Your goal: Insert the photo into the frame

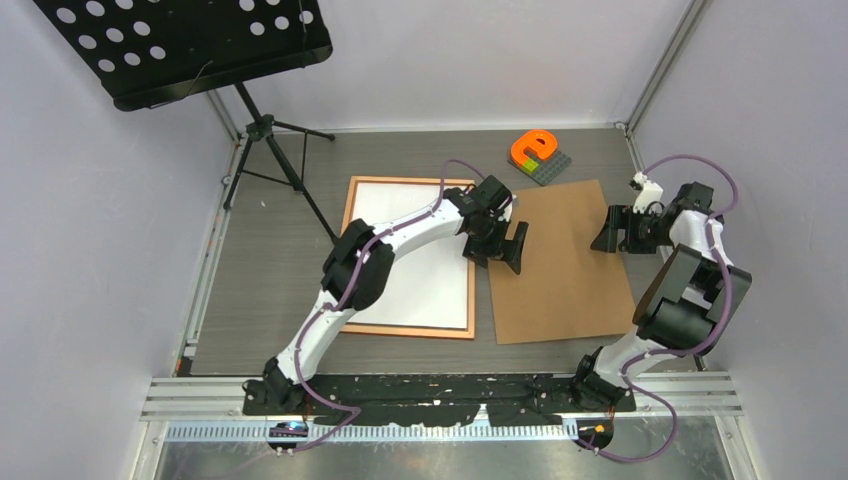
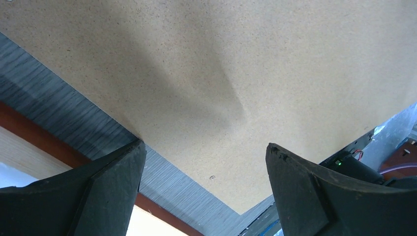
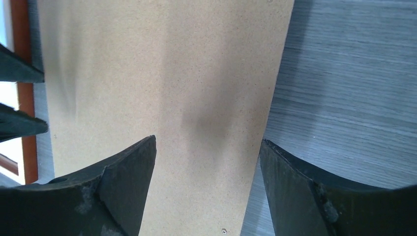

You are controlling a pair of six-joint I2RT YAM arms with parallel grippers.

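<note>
Brown hardboard point(image 1: 560, 270) lies flat on the grey worktop point(image 1: 270, 290), and you have both arms over it. Your left end effector point(image 1: 498, 256) hangs above the board's left edge with its jaws spread wide and nothing between them; its wrist view shows one finger over the bare strip of worktop between board and frame. Your right end effector point(image 1: 603, 230) sits at the board's right edge, jaws also wide and holding nothing, one finger over the board and the other over the worktop. The frame point(image 1: 420, 330) lies flat just left of the board, apart from it. A white sheet fills the frame, blank side up; it looks to be the photo point(image 1: 440, 285), though no print shows. An orange block point(image 1: 533, 150) sits beyond the board, and a black music stand point(image 1: 190, 40) is at the far left
</note>
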